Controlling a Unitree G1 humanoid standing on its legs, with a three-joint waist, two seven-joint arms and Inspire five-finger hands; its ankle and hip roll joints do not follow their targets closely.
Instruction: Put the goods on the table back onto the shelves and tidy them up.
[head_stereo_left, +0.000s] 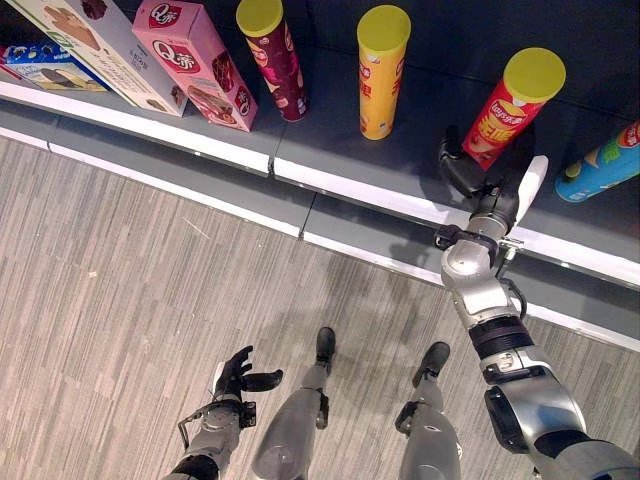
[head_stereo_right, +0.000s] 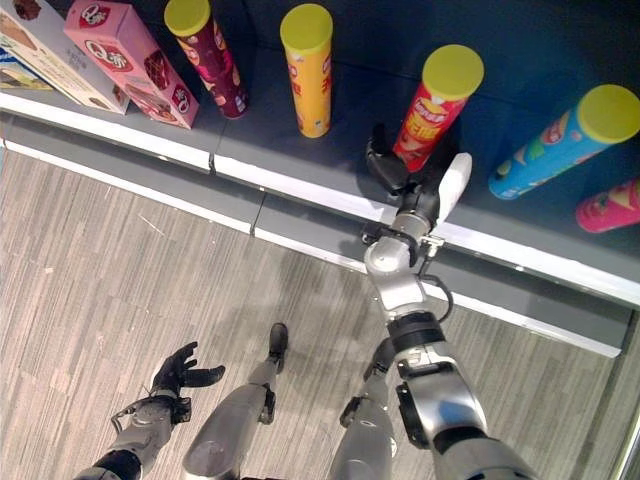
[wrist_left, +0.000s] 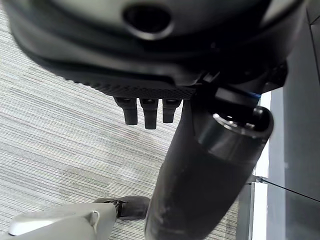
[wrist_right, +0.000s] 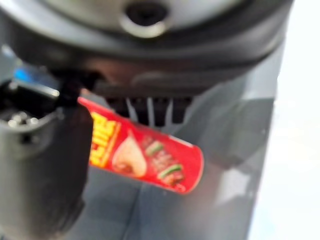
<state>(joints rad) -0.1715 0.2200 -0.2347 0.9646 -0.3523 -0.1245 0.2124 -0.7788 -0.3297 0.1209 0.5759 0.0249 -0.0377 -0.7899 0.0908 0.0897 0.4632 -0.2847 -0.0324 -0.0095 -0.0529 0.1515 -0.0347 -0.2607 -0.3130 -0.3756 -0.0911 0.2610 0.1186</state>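
A red chip can (head_stereo_left: 512, 108) with a yellow lid stands on the dark shelf (head_stereo_left: 420, 160), near its front edge. My right hand (head_stereo_left: 490, 195) reaches up to the can's base, dark thumb (head_stereo_left: 458, 168) on one side and the white-backed fingers (head_stereo_left: 530, 185) on the other. The hand is open, and the right wrist view shows the red can (wrist_right: 145, 157) just past the fingers with a small gap. My left hand (head_stereo_left: 238, 375) hangs low over the floor, open and holding nothing, its fingers (wrist_left: 145, 112) curved.
Along the shelf stand a yellow can (head_stereo_left: 382, 70), a maroon can (head_stereo_left: 272, 55), a pink box (head_stereo_left: 195, 62), a cream box (head_stereo_left: 95, 45) and a blue packet (head_stereo_left: 45, 62). A blue can (head_stereo_right: 560, 140) and a pink can (head_stereo_right: 608, 210) stand upright to the right. Grey wood-pattern floor (head_stereo_left: 120, 290) is below.
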